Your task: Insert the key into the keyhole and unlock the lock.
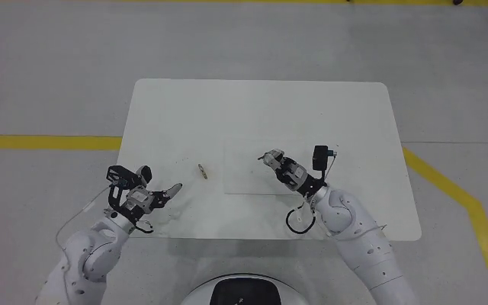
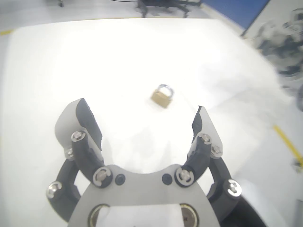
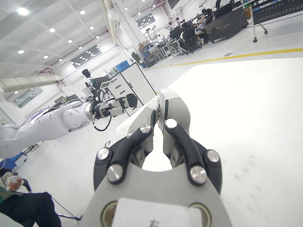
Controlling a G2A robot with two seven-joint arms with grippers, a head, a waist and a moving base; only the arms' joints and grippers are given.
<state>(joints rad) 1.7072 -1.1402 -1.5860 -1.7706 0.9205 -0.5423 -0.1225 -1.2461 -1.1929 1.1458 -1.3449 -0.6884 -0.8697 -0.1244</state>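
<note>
The brass padlock (image 2: 161, 98) lies on the white worktop (image 1: 305, 107). The left gripper (image 2: 140, 107) hovers near the padlock, its fingers released and spread wide. The right gripper (image 3: 162, 101) is farther off on the padlock's other side with its fingers clenched together. Whether they pinch the key cannot be told.

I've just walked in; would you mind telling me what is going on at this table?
A two-armed robot is setting up to unlock a padlock, which lies untouched on the white table. The left gripper is open and hangs just short of the padlock. The right gripper is shut, apparently on the key, and is well apart from the padlock. The key is not yet in the keyhole.
</note>
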